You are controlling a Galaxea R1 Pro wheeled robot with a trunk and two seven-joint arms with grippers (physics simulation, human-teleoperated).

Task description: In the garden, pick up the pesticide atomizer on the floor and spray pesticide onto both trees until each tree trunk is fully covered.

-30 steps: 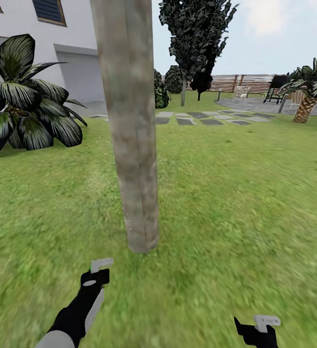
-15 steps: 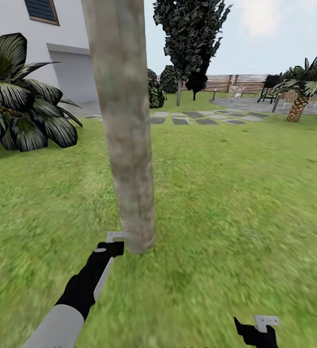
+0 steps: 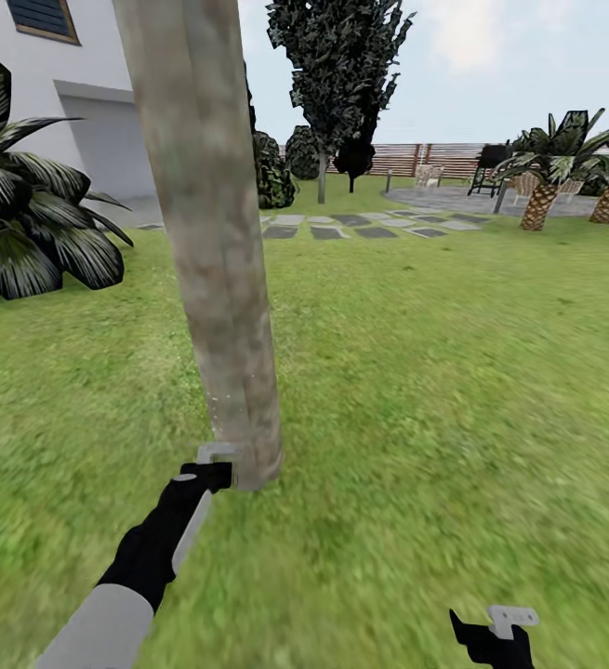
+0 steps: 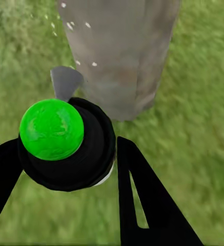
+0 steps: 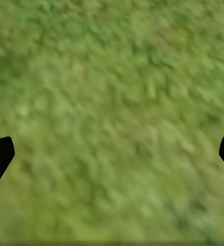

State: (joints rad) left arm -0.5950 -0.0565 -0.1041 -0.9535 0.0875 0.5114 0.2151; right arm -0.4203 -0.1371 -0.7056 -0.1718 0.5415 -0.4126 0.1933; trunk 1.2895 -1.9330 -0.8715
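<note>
My left gripper (image 3: 204, 478) is shut on the pesticide atomizer (image 4: 65, 148), a black bottle with a bright green cap (image 4: 52, 129) and a grey nozzle (image 4: 65, 82). The nozzle (image 3: 217, 452) sits right at the foot of the near tree trunk (image 3: 213, 242), a thick mottled grey-beige column rising from the grass floor (image 3: 416, 390). A few white specks of pesticide (image 4: 70, 24) float against the trunk (image 4: 122, 51). The second tree (image 3: 337, 74) stands far back beside the stepping stones. My right gripper (image 3: 495, 634) hangs low and open over bare grass (image 5: 112, 123).
A large dark-leaved plant (image 3: 25, 214) spreads at the left before the white house (image 3: 72, 56). Grey stepping stones (image 3: 341, 228) lead to a paved circle (image 3: 453, 200) with chairs. Short palms (image 3: 546, 177) and a slatted wooden fence (image 3: 434, 158) close the far right.
My left arm has reached forward, bringing the atomizer's nozzle from open grass up to the trunk's base. The head view has also turned, shifting the scene leftward. The right gripper stays put.
</note>
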